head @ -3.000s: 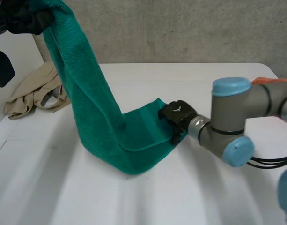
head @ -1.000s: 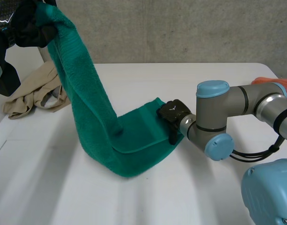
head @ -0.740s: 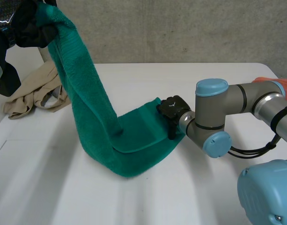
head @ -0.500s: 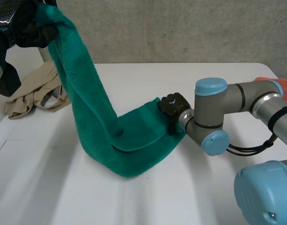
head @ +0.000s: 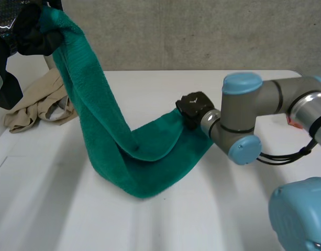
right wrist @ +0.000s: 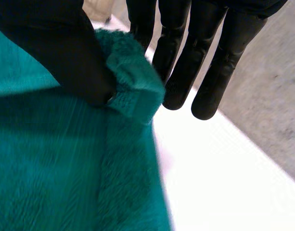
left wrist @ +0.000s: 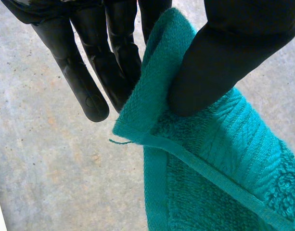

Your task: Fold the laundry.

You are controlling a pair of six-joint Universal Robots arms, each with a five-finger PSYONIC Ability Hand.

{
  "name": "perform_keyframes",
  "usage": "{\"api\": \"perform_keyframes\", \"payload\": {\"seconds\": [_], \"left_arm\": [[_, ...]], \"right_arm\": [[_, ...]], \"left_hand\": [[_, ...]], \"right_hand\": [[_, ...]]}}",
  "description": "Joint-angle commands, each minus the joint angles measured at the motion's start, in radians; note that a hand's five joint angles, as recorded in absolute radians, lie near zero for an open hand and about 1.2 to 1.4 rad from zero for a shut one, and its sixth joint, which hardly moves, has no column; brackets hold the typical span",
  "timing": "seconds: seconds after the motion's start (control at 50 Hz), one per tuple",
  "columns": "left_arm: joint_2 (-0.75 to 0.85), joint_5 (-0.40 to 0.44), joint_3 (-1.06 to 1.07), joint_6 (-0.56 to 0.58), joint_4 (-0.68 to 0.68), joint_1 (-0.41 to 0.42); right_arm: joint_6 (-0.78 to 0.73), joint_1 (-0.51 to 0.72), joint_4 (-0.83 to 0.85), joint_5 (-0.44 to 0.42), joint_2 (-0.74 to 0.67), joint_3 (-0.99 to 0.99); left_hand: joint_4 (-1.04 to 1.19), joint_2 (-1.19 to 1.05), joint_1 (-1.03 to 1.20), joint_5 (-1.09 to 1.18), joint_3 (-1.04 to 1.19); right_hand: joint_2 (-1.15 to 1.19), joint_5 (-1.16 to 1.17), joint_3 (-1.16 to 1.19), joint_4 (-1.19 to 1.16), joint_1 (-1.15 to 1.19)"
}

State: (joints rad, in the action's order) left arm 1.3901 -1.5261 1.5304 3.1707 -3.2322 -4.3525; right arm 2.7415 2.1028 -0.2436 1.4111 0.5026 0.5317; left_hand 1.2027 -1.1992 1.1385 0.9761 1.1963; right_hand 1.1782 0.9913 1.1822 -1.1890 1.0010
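Note:
A teal towel (head: 105, 130) hangs from high at the far left down to the table's middle, where its lower part lies bunched. My left hand (head: 32, 31) holds its top corner up high; in the left wrist view the thumb (left wrist: 224, 62) pinches the towel's hemmed corner (left wrist: 152, 120) against the fingers (left wrist: 89, 67). My right hand (head: 194, 109) is at the towel's other end near the table's middle. There the thumb (right wrist: 65, 57) pinches the towel's corner (right wrist: 133, 86) against the fingers (right wrist: 185, 62), lifted a little off the table.
A beige garment (head: 37, 107) lies crumpled at the table's far left. An orange cloth (head: 294, 121) peeks out behind my right arm at the right edge. A grey concrete wall (head: 202, 31) stands behind the white table (head: 212, 219).
My right hand has shut on the towel's far corner and lifted it slightly; the towel's flat end now sags in a fold. The left hand stays high with its corner.

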Motion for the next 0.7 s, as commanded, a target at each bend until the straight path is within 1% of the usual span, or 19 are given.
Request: {"api": "perform_keyframes", "payload": {"seconds": [0.02, 0.06, 0.08, 0.14, 0.16, 0.18, 0.26, 0.32, 0.36, 0.4, 0.46, 0.48, 0.52, 0.56, 0.6, 0.62, 0.64, 0.68, 0.7], "left_arm": [[0.000, 0.000, 0.014, 0.005, 0.000, -0.028], [0.000, 0.001, 0.019, 0.005, 0.000, -0.041], [-0.002, 0.001, 0.022, 0.006, 0.002, -0.048], [-0.002, 0.003, 0.043, 0.008, 0.006, -0.090], [-0.002, 0.003, 0.048, 0.008, 0.008, -0.101], [0.000, 0.004, 0.060, 0.009, 0.008, -0.123], [0.009, 0.006, 0.086, 0.012, 0.018, -0.156], [0.041, 0.009, 0.103, 0.017, 0.022, -0.159], [0.105, 0.018, 0.109, 0.034, 0.028, -0.159], [0.156, 0.020, 0.103, 0.058, 0.032, -0.159], [0.271, 0.020, 0.082, 0.133, 0.042, -0.159], [0.336, 0.020, 0.059, 0.179, 0.040, -0.159], [0.403, 0.011, 0.021, 0.221, 0.038, -0.159], [0.507, 0.001, -0.071, 0.276, 0.040, -0.142], [0.568, 0.000, -0.154, 0.290, 0.040, -0.137], [0.596, -0.002, -0.195, 0.293, 0.038, -0.133], [0.643, -0.003, -0.284, 0.292, 0.035, -0.130], [0.676, -0.003, -0.378, 0.281, 0.025, -0.131], [0.688, -0.003, -0.429, 0.275, 0.012, -0.131]], "right_arm": [[-0.141, -0.101, -0.080, -0.058, 0.381, 0.252], [-0.213, -0.150, -0.103, -0.061, 0.453, 0.301], [-0.282, -0.188, -0.135, -0.061, 0.520, 0.344], [-0.373, -0.239, -0.192, -0.057, 0.612, 0.390], [-0.419, -0.260, -0.239, -0.052, 0.663, 0.413], [-0.436, -0.268, -0.267, -0.050, 0.686, 0.422], [-0.480, -0.282, -0.399, -0.052, 0.774, 0.465], [-0.499, -0.294, -0.459, -0.055, 0.804, 0.529], [-0.513, -0.294, -0.471, -0.055, 0.807, 0.563], [-0.545, -0.288, -0.471, -0.052, 0.791, 0.606], [-0.568, -0.287, -0.467, -0.044, 0.760, 0.625], [-0.569, -0.287, -0.451, -0.029, 0.707, 0.616], [-0.565, -0.284, -0.418, -0.006, 0.648, 0.582], [-0.547, -0.279, -0.344, 0.046, 0.558, 0.481], [-0.514, -0.277, -0.284, 0.083, 0.509, 0.404], [-0.476, -0.273, -0.226, 0.113, 0.466, 0.324], [-0.458, -0.270, -0.197, 0.124, 0.446, 0.279], [-0.418, -0.267, -0.133, 0.135, 0.410, 0.178], [-0.381, -0.267, -0.064, 0.135, 0.380, 0.074]], "left_hand": [[0.194, -0.197, 0.258, 0.246, 0.200], [0.194, -0.197, 0.258, 0.246, 0.200], [0.194, -0.197, 0.258, 0.246, 0.200], [0.194, -0.197, 0.258, 0.246, 0.200], [0.194, -0.197, 0.258, 0.246, 0.200], [0.194, -0.197, 0.258, 0.246, 0.200], [0.194, -0.197, 0.258, 0.246, 0.200], [0.194, -0.197, 0.258, 0.246, 0.200], [0.194, -0.197, 0.258, 0.246, 0.200], [0.194, -0.197, 0.258, 0.246, 0.200], [0.194, -0.197, 0.258, 0.246, 0.200], [0.194, -0.197, 0.258, 0.246, 0.200], [0.194, -0.197, 0.258, 0.246, 0.200], [0.194, -0.197, 0.258, 0.246, 0.200], [0.194, -0.197, 0.258, 0.246, 0.200], [0.194, -0.197, 0.258, 0.246, 0.200], [0.194, -0.197, 0.258, 0.246, 0.200], [0.194, -0.197, 0.258, 0.246, 0.200], [0.194, -0.197, 0.258, 0.246, 0.200]], "right_hand": [[0.218, 0.230, 0.214, -0.207, 0.395], [0.218, 0.230, 0.214, -0.207, 0.395], [0.218, 0.230, 0.214, -0.207, 0.395], [0.218, 0.230, 0.214, -0.207, 0.395], [0.218, 0.230, 0.214, -0.207, 0.395], [0.218, 0.230, 0.214, -0.207, 0.395], [0.218, 0.230, 0.214, -0.207, 0.395], [0.218, 0.230, 0.214, -0.207, 0.395], [0.218, 0.230, 0.214, -0.207, 0.395], [0.218, 0.230, 0.214, -0.207, 0.395], [0.218, 0.230, 0.214, -0.207, 0.395], [0.218, 0.230, 0.214, -0.207, 0.395], [0.218, 0.230, 0.214, -0.207, 0.395], [0.218, 0.230, 0.214, -0.207, 0.395], [0.218, 0.230, 0.214, -0.207, 0.395], [0.218, 0.230, 0.214, -0.207, 0.395], [0.218, 0.230, 0.214, -0.207, 0.395], [0.218, 0.230, 0.214, -0.207, 0.395], [0.218, 0.230, 0.214, -0.207, 0.395]]}}
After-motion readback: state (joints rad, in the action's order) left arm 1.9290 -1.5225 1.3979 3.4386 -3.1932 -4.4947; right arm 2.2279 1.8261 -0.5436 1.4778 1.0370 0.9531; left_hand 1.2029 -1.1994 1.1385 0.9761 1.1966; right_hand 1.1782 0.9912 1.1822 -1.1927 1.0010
